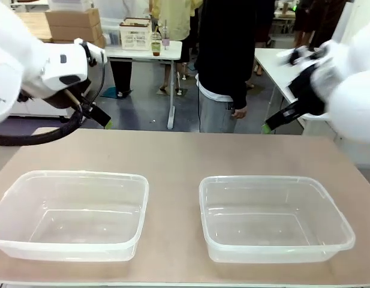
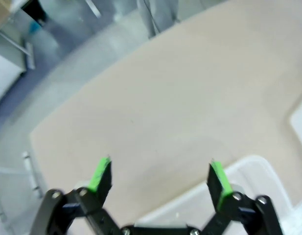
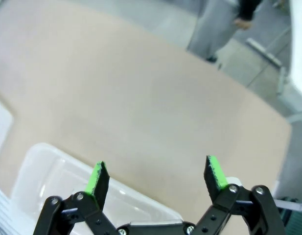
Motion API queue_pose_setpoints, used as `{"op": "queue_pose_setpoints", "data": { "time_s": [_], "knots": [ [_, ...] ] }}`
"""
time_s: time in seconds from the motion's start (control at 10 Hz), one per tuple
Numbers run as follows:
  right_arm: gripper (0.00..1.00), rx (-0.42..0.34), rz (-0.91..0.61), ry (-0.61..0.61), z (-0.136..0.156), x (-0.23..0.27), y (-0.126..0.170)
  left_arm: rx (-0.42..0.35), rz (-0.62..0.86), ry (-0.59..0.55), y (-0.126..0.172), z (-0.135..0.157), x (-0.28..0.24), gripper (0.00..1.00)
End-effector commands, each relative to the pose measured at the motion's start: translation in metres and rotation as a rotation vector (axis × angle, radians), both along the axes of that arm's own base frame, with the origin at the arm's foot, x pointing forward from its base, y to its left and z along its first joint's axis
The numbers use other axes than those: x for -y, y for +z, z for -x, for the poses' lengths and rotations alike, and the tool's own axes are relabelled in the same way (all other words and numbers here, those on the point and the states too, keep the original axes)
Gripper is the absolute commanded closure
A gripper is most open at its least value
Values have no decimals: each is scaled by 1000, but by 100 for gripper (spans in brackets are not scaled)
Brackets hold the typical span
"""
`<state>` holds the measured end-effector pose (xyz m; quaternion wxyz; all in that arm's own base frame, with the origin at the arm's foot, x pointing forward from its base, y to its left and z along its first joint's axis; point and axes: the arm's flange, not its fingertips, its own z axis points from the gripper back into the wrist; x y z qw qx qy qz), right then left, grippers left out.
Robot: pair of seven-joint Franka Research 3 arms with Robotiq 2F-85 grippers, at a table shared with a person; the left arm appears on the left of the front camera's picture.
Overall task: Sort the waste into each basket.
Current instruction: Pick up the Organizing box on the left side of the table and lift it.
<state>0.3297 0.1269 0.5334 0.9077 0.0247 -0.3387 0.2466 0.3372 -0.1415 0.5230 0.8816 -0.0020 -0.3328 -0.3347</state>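
Note:
Two clear plastic baskets stand side by side near the table's front edge, the left basket (image 1: pixel 71 213) and the right basket (image 1: pixel 274 216), both with nothing in them. The waste is out of view. My left gripper (image 1: pixel 99 117) hangs open above the table's far left, and its wrist view shows green pads (image 2: pixel 99 174) spread wide over bare tabletop, with a basket rim (image 2: pixel 253 169) just below. My right gripper (image 1: pixel 273 123) hangs open at the far right. Its fingers (image 3: pixel 97 178) are apart above the other basket's corner (image 3: pixel 48 164). Neither gripper holds anything.
A person in a dark top (image 1: pixel 226 60) stands at the table's far edge, one hand (image 3: pixel 243 22) hanging by their side. The tan tabletop (image 1: pixel 185 156) lies bare between the baskets and the far edge. White tables and boxes stand farther back.

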Motion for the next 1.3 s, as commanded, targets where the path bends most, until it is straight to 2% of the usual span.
{"op": "queue_pose_setpoints", "data": {
  "time_s": [0.0,0.1,0.2,0.3,0.4,0.5,0.6,0.7,0.8,0.9,1.0,1.1,1.2],
  "knots": [
    [0,-69,15,44,-25,-13,-43,-35,37,25,-33,-26,1,0],
    [0,-69,15,44,-25,-13,-43,-35,37,25,-33,-26,1,0],
    [0,10,1,-5,12,3,9,5,-1,0,8,9,-1,0],
    [0,-100,-262,6,14,26,18,-118,201,-94,14,6,-18,0],
    [0,-217,-617,52,24,60,30,-216,475,52,21,4,-43,0],
    [0,-246,-931,1,28,100,35,-456,724,270,26,1,-67,0],
    [0,-254,-1185,-23,27,132,30,-551,939,286,24,0,-92,0],
    [0,-299,-1310,-64,25,154,21,-571,1134,242,20,1,-120,0],
    [0,-294,-1410,-67,23,168,12,-559,1301,198,13,4,-146,0],
    [0,-272,-1438,-95,22,173,8,-516,1381,161,7,8,-161,0],
    [0,-257,-1411,-154,21,176,4,-429,1425,171,2,11,-172,0],
    [0,-255,-1109,-21,27,183,21,-354,1339,237,-1,10,-168,0],
    [0,-255,-1109,-21,27,183,21,-498,1187,123,20,7,-180,0]
  ]
}}
